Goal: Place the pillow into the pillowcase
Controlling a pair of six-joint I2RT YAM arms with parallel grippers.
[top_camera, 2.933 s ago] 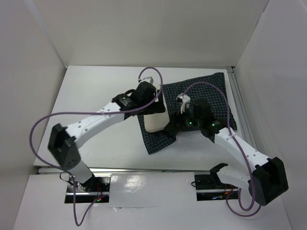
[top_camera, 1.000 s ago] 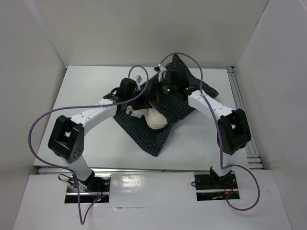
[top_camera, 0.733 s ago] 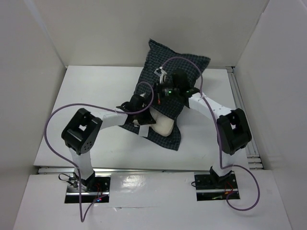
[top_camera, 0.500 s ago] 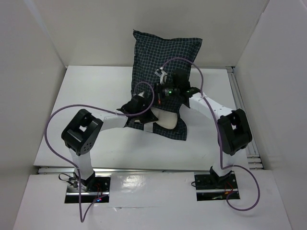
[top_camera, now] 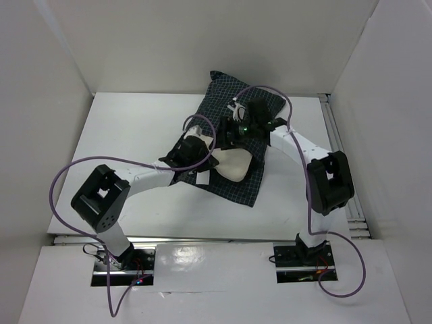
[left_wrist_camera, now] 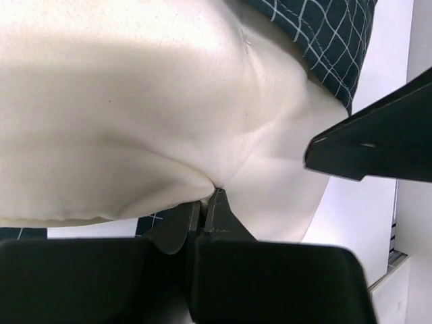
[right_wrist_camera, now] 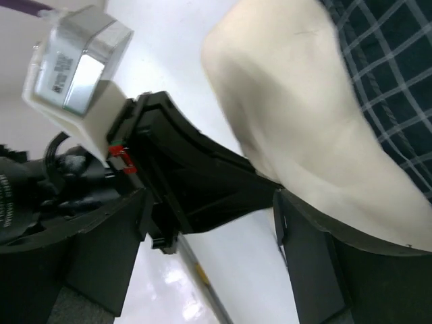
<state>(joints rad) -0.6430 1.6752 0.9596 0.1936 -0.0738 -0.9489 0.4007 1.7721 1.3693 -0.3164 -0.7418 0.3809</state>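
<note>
Two claws meet at the pillow point(top_camera: 233, 164), which lies near the middle of the tabletop point(top_camera: 128, 128). The pillowcase point(top_camera: 251, 187) partly covers it, and its cream bulk shows at the sack's 6 o'clock side. The left claw point(left_wrist_camera: 208, 202) is pinched fully together on a fold of the pillow's fabric, at the cushion's 9 o'clock edge in the top view. The right claw point(top_camera: 233, 133) sits at the pillow's 12 o'clock end, against cushion and checked cloth. Both of its fingers point(right_wrist_camera: 307, 270) show in its wrist view, and it is wide open.
</note>
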